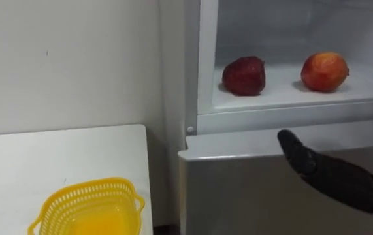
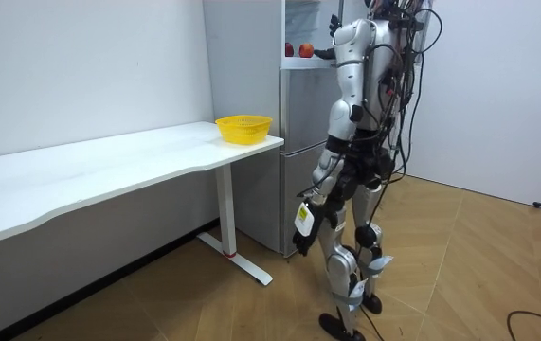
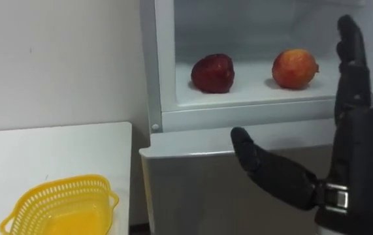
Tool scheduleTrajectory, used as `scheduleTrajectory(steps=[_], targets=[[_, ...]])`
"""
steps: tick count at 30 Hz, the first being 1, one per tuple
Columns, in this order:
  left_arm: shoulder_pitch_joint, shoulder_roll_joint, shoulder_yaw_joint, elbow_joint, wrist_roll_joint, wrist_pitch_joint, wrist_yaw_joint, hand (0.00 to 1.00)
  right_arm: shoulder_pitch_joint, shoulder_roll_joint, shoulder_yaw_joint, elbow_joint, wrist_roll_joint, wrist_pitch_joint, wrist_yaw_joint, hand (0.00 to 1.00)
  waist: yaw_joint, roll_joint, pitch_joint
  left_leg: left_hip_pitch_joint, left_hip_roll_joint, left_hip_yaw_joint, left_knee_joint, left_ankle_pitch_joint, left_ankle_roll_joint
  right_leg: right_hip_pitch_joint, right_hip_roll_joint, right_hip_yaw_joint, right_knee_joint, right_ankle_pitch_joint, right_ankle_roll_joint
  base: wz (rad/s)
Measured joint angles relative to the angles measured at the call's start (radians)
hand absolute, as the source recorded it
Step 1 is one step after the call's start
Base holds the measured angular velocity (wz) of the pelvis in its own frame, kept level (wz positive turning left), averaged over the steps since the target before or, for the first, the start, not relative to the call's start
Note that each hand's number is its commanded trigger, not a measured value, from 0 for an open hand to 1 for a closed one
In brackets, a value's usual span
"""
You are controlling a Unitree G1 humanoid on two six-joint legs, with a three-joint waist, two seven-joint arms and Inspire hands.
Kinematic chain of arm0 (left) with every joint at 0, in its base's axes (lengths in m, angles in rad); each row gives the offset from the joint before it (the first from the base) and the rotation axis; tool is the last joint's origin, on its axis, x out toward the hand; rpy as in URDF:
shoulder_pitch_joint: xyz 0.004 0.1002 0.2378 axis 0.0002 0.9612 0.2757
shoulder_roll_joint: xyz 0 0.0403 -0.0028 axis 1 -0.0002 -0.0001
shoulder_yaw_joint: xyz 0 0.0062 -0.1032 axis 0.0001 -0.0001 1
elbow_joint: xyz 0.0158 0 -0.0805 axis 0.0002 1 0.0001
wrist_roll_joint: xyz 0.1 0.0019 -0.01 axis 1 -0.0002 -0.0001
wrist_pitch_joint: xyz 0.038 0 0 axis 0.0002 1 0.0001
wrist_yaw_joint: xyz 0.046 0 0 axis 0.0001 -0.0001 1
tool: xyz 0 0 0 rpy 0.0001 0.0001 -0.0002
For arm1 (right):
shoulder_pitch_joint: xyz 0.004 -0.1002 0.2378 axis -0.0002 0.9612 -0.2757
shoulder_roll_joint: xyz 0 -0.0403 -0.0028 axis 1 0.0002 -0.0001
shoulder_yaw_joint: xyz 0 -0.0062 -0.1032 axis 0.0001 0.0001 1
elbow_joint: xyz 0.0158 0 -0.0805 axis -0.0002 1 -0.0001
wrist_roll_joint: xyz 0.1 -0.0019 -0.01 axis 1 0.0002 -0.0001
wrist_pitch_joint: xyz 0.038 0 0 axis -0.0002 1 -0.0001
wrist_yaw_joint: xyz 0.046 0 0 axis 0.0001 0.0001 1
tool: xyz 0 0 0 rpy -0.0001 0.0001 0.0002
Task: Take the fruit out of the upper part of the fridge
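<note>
Right hand (image 3: 354, 147) upright, flat (wrist cropped)

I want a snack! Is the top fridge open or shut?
Open. The white shelf inside shows plainly, with a dark red fruit and an orange-red fruit resting on it.

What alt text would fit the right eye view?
The robot's open right hand is raised before the open upper fridge, where a dark red apple and an orange-red apple lie on the shelf. A yellow basket sits on the white table.
</note>
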Motion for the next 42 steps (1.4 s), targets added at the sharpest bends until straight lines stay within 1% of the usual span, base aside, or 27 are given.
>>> scheduleTrajectory(steps=[1,3,5,6,8,10,12,14,16,18,19,21,22,23,24,25,26,27,29,30,34,35,38,39,42], targets=[[-0.002,0.0,0.0,0.001,0.0,0.003,0.001,0.0,-0.019,-0.008,-0.003,0.01,0.0,-0.001,-0.005,0.0,0.0,-0.003,0.0007,0.001,0.0,-0.002,0.001,0.0,0.0,0.003,-0.001,-0.005,0.0,0.0,0.0,0.19],[-0.006,0.0,0.001,-0.002,0.007,0.01,0.002,0.0,-0.091,-0.026,-0.031,0.058,0.0,0.0,-0.007,0.0,0.005,-0.016,-0.0018,0.002,0.0,-0.004,0.004,0.0,0.0,0.01,-0.003,-0.015,-0.002,0.0,0.0,0.14],[-0.007,0.001,0.002,-0.003,0.026,0.02,-0.007,0.0,-0.132,-0.029,-0.041,0.087,0.006,0.003,-0.007,0.0,0.007,-0.02,0.0,0.002,-0.001,-0.008,0.004,0.0,0.0,0.012,-0.005,-0.026,-0.003,0.0,0.0,0.15],[-0.007,0.001,0.002,-0.003,0.032,0.027,-0.016,0.0,-0.152,-0.029,-0.042,0.107,0.018,0.002,-0.006,0.0,0.007,-0.024,-0.0009,0.002,-0.002,-0.017,0.004,0.0,0.0,0.013,-0.007,-0.033,-0.003,0.0,0.0,0.18],[-0.012,0.001,0.001,-0.004,0.032,0.036,-0.023,0.0,-0.167,-0.029,-0.042,0.132,0.05,0.003,-0.006,0.0,0.011,-0.026,-0.0002,0.001,-0.003,-0.026,0.005,0.0,0.0,0.013,-0.007,-0.039,-0.003,0.0,0.001,0.12],[-0.013,0.0,0.004,-0.005,0.041,0.049,-0.03,0.0,-0.175,-0.03,-0.044,0.162,0.088,0.005,-0.003,0.0,0.025,-0.028,-0.001,0.001,-0.003,-0.028,0.007,0.0,0.0,0.017,-0.008,-0.042,-0.003,0.0,0.001,0.06],[-0.014,0.0,0.014,-0.011,0.043,0.059,-0.045,0.0,-0.201,-0.031,-0.056,0.201,0.135,0.03,0.006,0.0,0.033,-0.032,-0.0012,-0.002,-0.004,-0.038,0.007,0.0,0.0,0.023,-0.01,-0.054,-0.004,0.0,0.001,0.12],[-0.015,0.0,0.024,-0.013,0.054,0.064,-0.06,0.0,-0.236,-0.034,-0.073,0.224,0.148,0.045,0.006,0.0,0.034,-0.031,0.0005,-0.004,-0.006,-0.054,0.008,0.001,-0.001,0.023,-0.013,-0.064,-0.005,-0.001,0.002,0.15],[-0.014,0.0,0.032,-0.012,0.071,0.065,-0.068,0.0,-0.272,-0.044,-0.083,0.251,0.152,0.046,0.006,0.0,0.036,-0.03,0.0012,-0.003,-0.008,-0.06,0.008,0.002,-0.002,0.023,-0.014,-0.067,-0.005,-0.002,0.003,0.1],[-0.018,0.001,0.041,-0.012,0.076,0.065,-0.072,0.0,-0.305,-0.087,-0.084,0.291,0.157,0.046,0.004,0.0,0.047,-0.031,0.0016,-0.003,-0.01,-0.073,0.009,0.002,-0.002,0.026,-0.016,-0.078,-0.005,-0.002,0.003,0.11],[-0.02,0.001,0.042,-0.012,0.077,0.065,-0.072,0.0,-0.31,-0.099,-0.084,0.299,0.156,0.046,0.004,0.0,0.051,-0.032,0.0014,-0.004,-0.01,-0.077,0.009,0.002,-0.002,0.026,-0.016,-0.08,-0.004,-0.002,0.003,0.15],[-0.023,0.001,0.049,-0.015,0.084,0.065,-0.065,0.0,-0.34,-0.124,-0.083,0.343,0.158,0.046,0.004,0.0,0.059,-0.042,0.0038,-0.004,-0.011,-0.088,0.01,0.003,-0.002,0.032,-0.018,-0.093,-0.004,-0.002,0.003,0.13],[-0.023,0.001,0.05,-0.016,0.09,0.066,-0.065,0.0,-0.348,-0.127,-0.084,0.359,0.158,0.047,0.004,0.0,0.061,-0.045,0.0049,-0.003,-0.011,-0.091,0.01,0.003,-0.002,0.034,-0.018,-0.094,-0.005,-0.002,0.003,0.13],[-0.021,0.002,0.052,-0.022,0.101,0.071,-0.066,0.0,-0.36,-0.129,-0.084,0.398,0.155,0.049,0.004,0.0,0.061,-0.053,0.0071,-0.001,-0.011,-0.098,0.012,0.003,-0.002,0.041,-0.019,-0.102,-0.005,-0.002,0.003,0.17],[-0.021,0.004,0.052,-0.028,0.11,0.073,-0.068,0.0,-0.36,-0.131,-0.084,0.422,0.156,0.06,0.003,0.0,0.063,-0.062,0.0085,-0.003,-0.012,-0.107,0.019,0.003,-0.002,0.044,-0.021,-0.109,-0.005,-0.003,0.004,0.19],[-0.021,0.005,0.051,-0.034,0.11,0.076,-0.071,0.0,-0.36,-0.131,-0.083,0.431,0.156,0.068,0.003,0.0,0.068,-0.066,0.0078,-0.005,-0.012,-0.11,0.022,0.003,-0.002,0.044,-0.021,-0.113,-0.004,-0.003,0.004,0.13],[-0.021,0.007,0.051,-0.047,0.109,0.08,-0.079,0.0,-0.361,-0.132,-0.083,0.444,0.157,0.08,0.003,0.0,0.082,-0.073,0.0065,-0.01,-0.013,-0.11,0.025,0.003,-0.002,0.041,-0.022,-0.116,-0.004,-0.003,0.004,0.07],[-0.022,0.008,0.051,-0.054,0.109,0.084,-0.083,0.0,-0.363,-0.132,-0.078,0.465,0.158,0.082,0.003,0.0,0.086,-0.079,0.004,-0.014,-0.014,-0.111,0.029,0.003,-0.002,0.04,-0.023,-0.119,-0.004,-0.003,0.004,0.06],[-0.023,0.011,0.051,-0.056,0.109,0.087,-0.084,0.0,-0.377,-0.132,-0.068,0.505,0.164,0.082,0.005,0.0,0.092,-0.084,0.0008,-0.014,-0.015,-0.113,0.032,0.003,-0.002,0.044,-0.024,-0.123,-0.004,-0.003,0.004,0.08],[-0.025,0.014,0.052,-0.056,0.109,0.088,-0.084,0.0,-0.389,-0.132,-0.068,0.536,0.178,0.083,0.006,0.0,0.099,-0.088,0.0004,-0.014,-0.015,-0.114,0.036,0.003,-0.002,0.048,-0.025,-0.125,-0.004,-0.003,0.004,0.07],[-0.025,0.024,0.052,-0.063,0.109,0.089,-0.086,0.0,-0.416,-0.133,-0.068,0.591,0.201,0.091,0.006,0.0,0.1,-0.09,0.0021,-0.017,-0.017,-0.129,0.042,0.003,-0.002,0.059,-0.029,-0.145,-0.004,-0.003,0.004,0.15],[-0.024,0.027,0.055,-0.065,0.11,0.091,-0.088,0.0,-0.419,-0.133,-0.069,0.593,0.207,0.091,0.006,0.0,0.1,-0.089,0.003,-0.018,-0.017,-0.137,0.042,0.003,-0.002,0.061,-0.029,-0.147,-0.004,-0.003,0.004,0.09],[-0.023,0.028,0.074,-0.074,0.125,0.093,-0.094,0.0,-0.426,-0.14,-0.068,0.621,0.207,0.09,0.018,0.0,0.109,-0.082,0.0071,-0.019,-0.018,-0.139,0.042,0.002,-0.002,0.062,-0.029,-0.149,-0.004,-0.003,0.004,0.03],[-0.023,0.028,0.078,-0.075,0.131,0.093,-0.096,0.0,-0.428,-0.149,-0.068,0.642,0.21,0.091,0.029,0.0,0.111,-0.081,0.0062,-0.02,-0.019,-0.138,0.042,0.002,-0.002,0.062,-0.03,-0.149,-0.004,-0.004,0.004,0.0],[-0.019,0.028,0.089,-0.081,0.151,0.094,-0.099,0.0,-0.428,-0.156,-0.068,0.66,0.215,0.095,0.047,0.0,0.113,-0.075,0.0056,-0.022,-0.021,-0.137,0.042,0.002,-0.002,0.06,-0.032,-0.148,-0.004,-0.004,0.004,0.0]])
